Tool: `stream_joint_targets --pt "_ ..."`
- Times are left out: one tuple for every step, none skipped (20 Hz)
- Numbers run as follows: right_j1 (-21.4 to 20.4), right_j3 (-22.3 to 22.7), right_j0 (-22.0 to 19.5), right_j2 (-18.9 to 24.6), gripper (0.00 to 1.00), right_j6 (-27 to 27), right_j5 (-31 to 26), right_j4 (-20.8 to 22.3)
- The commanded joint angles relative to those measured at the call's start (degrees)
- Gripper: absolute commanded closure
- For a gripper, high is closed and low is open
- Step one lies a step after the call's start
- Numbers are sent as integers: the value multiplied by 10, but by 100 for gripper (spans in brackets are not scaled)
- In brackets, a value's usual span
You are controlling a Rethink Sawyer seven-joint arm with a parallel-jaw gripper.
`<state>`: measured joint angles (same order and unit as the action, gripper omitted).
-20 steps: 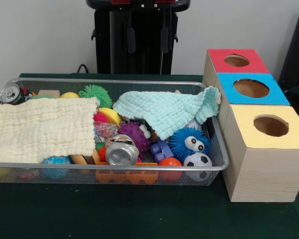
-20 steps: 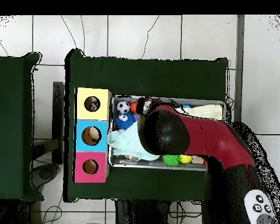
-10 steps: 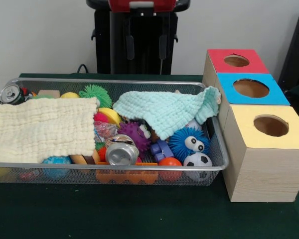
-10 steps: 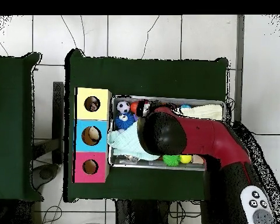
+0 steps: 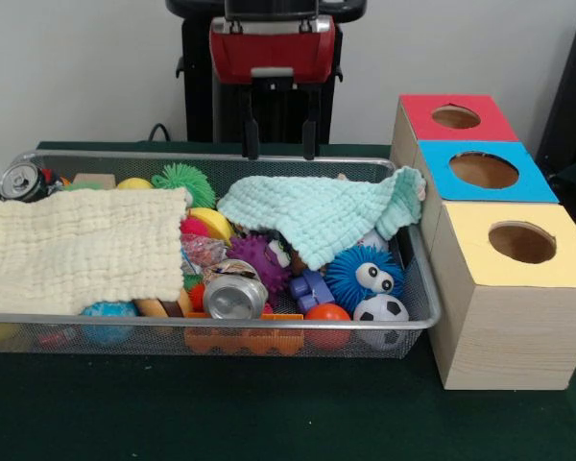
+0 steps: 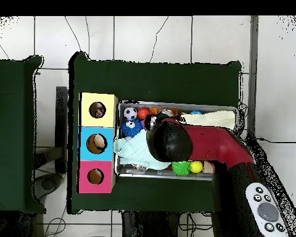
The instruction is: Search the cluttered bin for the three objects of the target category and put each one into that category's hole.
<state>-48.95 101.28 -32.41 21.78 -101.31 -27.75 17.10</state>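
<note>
The wire mesh bin (image 5: 424, 288) lies across the table, full of toys. One wad of white wrapper with confetti spots (image 5: 204, 252) shows in the bin's middle, between the cream cloth (image 5: 77, 250) and a silver can (image 5: 233, 293). No other wad shows. My gripper (image 5: 280, 144) hangs open and empty over the bin's far rim, above the mint cloth (image 5: 317, 216). The yellow-topped box (image 5: 504, 317) with its round hole (image 5: 521, 242) stands right of the bin. In the overhead view my arm (image 6: 206, 143) covers the bin's middle and hides the gripper; the yellow box (image 6: 107, 100) is at the left.
Blue-topped (image 5: 528, 187) and red-topped (image 5: 418, 108) boxes stand behind the yellow one. The bin also holds a second can (image 5: 21, 181), spiky balls, a small football (image 5: 380, 312), an orange comb-like toy (image 5: 242, 338) and other toys. The robot's pedestal (image 5: 197, 86) stands behind the bin.
My gripper has come down into the front view, from only the fingers and the body's lower edge at the top to its whole red body. In the overhead view the arm has shifted slightly.
</note>
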Motion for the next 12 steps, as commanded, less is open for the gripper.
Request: stream_joint_targets --pt "76 -5 -6 30 0 24 46 51" --pt "86 -5 -7 32 0 21 55 52" --pt "91 -5 -6 31 0 16 57 52" --pt "100 -7 -4 30 0 14 67 57" --pt "103 -7 -4 30 0 11 68 57" --pt "104 -4 -6 33 0 11 70 57" --pt "106 -3 -7 37 0 12 70 57" --pt "110 -4 -9 41 0 13 69 55" --pt "114 -4 -10 46 0 14 69 53" --pt "120 -7 -10 50 0 13 69 51" --pt "125 -9 -9 52 0 13 70 51" --pt "130 -12 -7 52 0 10 71 50"
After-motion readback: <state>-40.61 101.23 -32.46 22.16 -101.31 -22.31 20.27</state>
